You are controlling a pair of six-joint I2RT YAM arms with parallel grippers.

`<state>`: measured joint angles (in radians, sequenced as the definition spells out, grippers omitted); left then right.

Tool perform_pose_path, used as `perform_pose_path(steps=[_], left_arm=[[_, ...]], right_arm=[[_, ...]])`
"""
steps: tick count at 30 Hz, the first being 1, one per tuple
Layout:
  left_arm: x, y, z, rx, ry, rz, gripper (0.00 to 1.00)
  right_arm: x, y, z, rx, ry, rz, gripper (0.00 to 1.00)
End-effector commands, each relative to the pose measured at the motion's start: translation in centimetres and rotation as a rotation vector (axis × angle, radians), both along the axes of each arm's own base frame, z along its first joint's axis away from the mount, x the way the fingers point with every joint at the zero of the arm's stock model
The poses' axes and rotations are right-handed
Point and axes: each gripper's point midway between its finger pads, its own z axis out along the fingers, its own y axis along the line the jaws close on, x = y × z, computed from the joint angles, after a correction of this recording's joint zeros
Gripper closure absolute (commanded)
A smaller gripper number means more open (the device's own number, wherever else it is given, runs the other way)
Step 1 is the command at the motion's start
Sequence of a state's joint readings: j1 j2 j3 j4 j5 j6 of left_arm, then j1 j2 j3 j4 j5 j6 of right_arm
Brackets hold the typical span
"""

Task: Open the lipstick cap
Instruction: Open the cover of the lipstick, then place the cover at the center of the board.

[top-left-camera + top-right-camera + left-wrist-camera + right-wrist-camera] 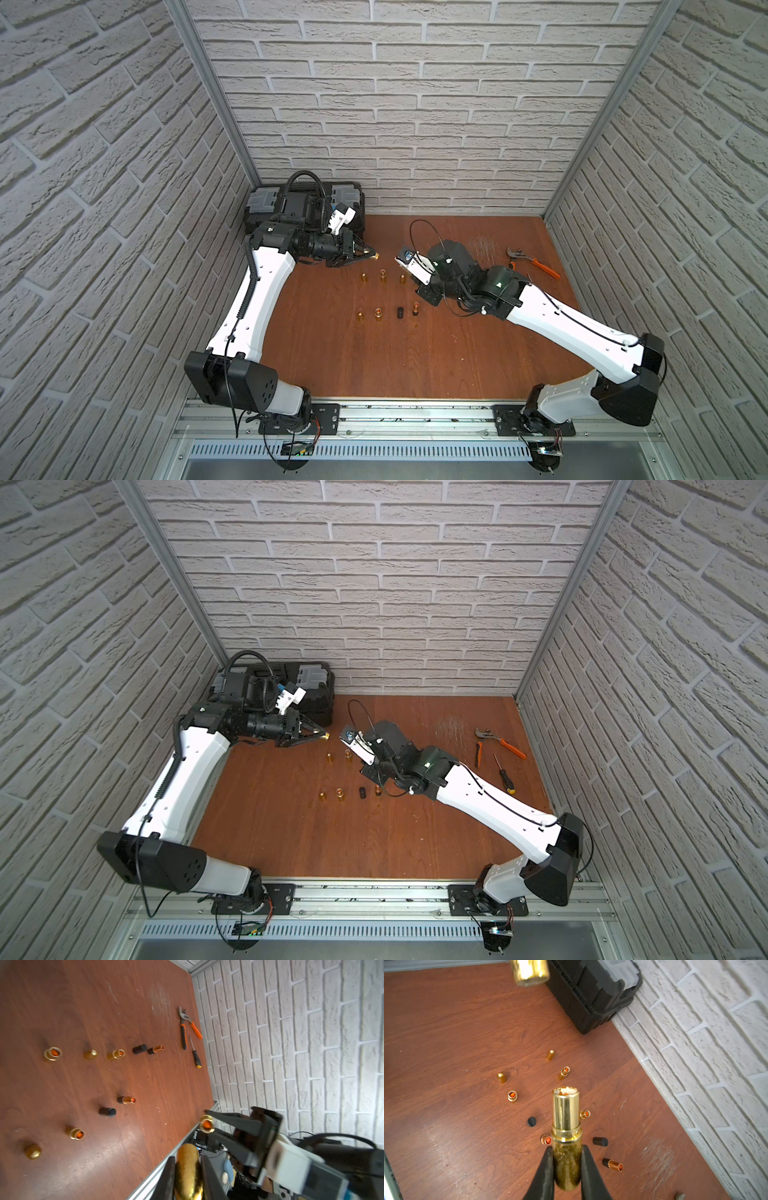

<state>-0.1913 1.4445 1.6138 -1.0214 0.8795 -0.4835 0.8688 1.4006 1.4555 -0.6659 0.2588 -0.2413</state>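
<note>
Judging from both wrist views, the cap is already off, and the step in hand is taken to be the clean parting and setting down of the two pieces. The left gripper (188, 1164) is closed narrow on the gold cap (187, 1176), which is held in the air just off the corner of the black toolbox (357, 208) that faces the open table (415, 353). The right gripper (566, 1153) is closed narrow on the gold lower barrel of the lipstick (566, 1109), which is held a little farther from the toolbox than the cap. Its shiny open end is pointed toward the cap (529, 971) with a clear gap between them. Orange is seen in that open end. It is judged that any further parting should be made straight along the barrel's line, so that the cap's rim is not dragged across the orange stick. Neither grip should be slackened until a piece is resting on the table, since both pieces are smooth and round and could be expected to roll. Other uncapped lipsticks (382, 275) and loose caps (400, 313) are stood in rows farther from the toolbox. A bare spot beside those rows is advised for setting down, with each piece lowered upright so that none is knocked over.
</note>
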Motion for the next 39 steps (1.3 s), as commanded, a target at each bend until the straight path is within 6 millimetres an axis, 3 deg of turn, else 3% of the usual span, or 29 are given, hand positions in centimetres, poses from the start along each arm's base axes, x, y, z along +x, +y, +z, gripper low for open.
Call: perform_pose_path(steps=[1,6,10,15,20,26,39], left_arm=[[1.9,-0.3,-2.4,0.156,-0.059,0.049,0.95],[3.4,-7.2,-6.7,0.393,-0.170,-0.064,0.95],[4.1,-12.2,-10.4,0.515,-0.226,-0.139,0.95],[3.4,-18.0,-15.4,0.670,-0.290,-0.269,0.94],[1.6,-22.4,-19.5,0.765,-0.354,-0.383,0.94],[0.2,-23.8,-23.3,0.844,-0.370,-0.454,0.93],[0.3,-21.8,-27.6,0.885,-0.335,-0.416,0.92]], right_arm=[[-0.6,-2.2,4.7,0.080,-0.107,-0.062,0.97],[-2.4,-5.4,7.8,0.113,-0.149,-0.104,0.97],[-3.8,-7.6,8.6,0.124,-0.162,-0.126,0.97],[-5.9,-8.8,9.4,0.182,-0.169,-0.085,0.95],[-6.4,-9.8,9.2,0.207,-0.199,-0.099,0.94],[-6.2,-10.1,7.8,0.163,-0.178,-0.118,0.94],[-5.3,-9.5,6.6,0.113,-0.164,-0.126,0.94]])
